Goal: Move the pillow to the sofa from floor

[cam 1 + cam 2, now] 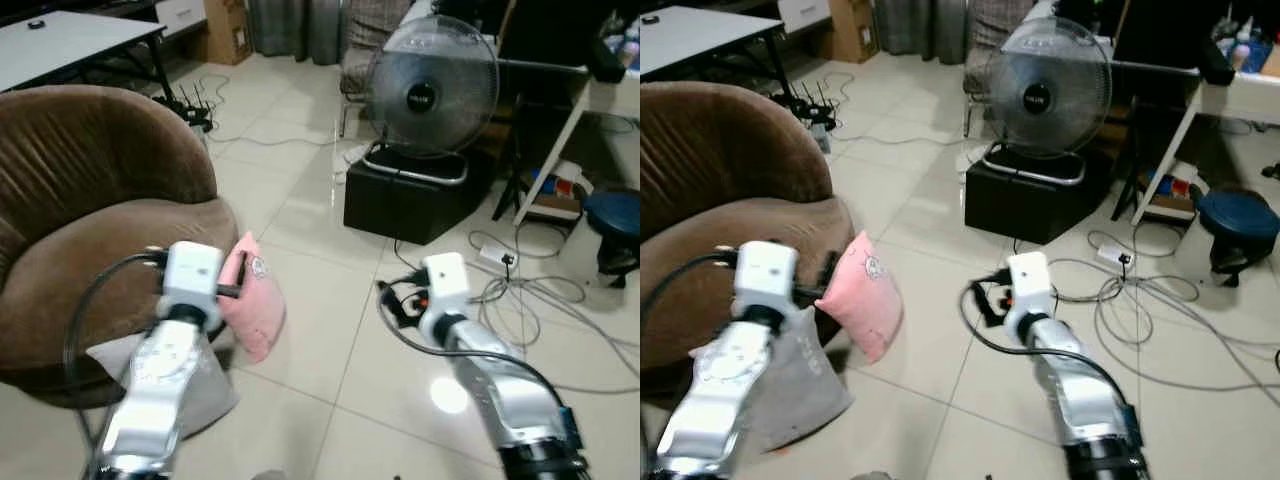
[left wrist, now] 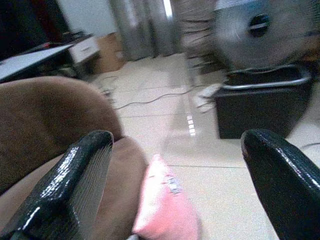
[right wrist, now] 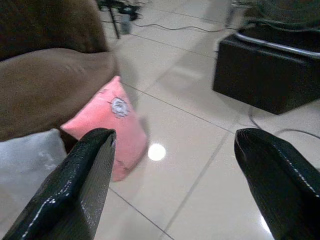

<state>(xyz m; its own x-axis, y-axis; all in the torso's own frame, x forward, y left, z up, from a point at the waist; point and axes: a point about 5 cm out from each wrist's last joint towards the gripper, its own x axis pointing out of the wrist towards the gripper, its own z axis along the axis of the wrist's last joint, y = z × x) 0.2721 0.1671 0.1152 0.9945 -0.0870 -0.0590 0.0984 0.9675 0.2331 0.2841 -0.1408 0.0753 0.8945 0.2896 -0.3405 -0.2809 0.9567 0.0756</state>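
You see pink pillow [image 1: 862, 294] on tiled floor [image 1: 940, 380], propped upright against front of brown sofa [image 1: 730, 200]. Grey pillow [image 1: 790, 385] lies on floor just beside it, also at sofa front. Your left gripper [image 2: 175, 190] hovers above sofa edge, close to pink pillow, fingers spread wide, holding nothing. Your right gripper [image 3: 170, 175] hangs over open floor, well apart from sofa, fingers wide apart, empty. Fan [image 1: 432, 85] stands on black box [image 1: 410, 200] beyond sofa.
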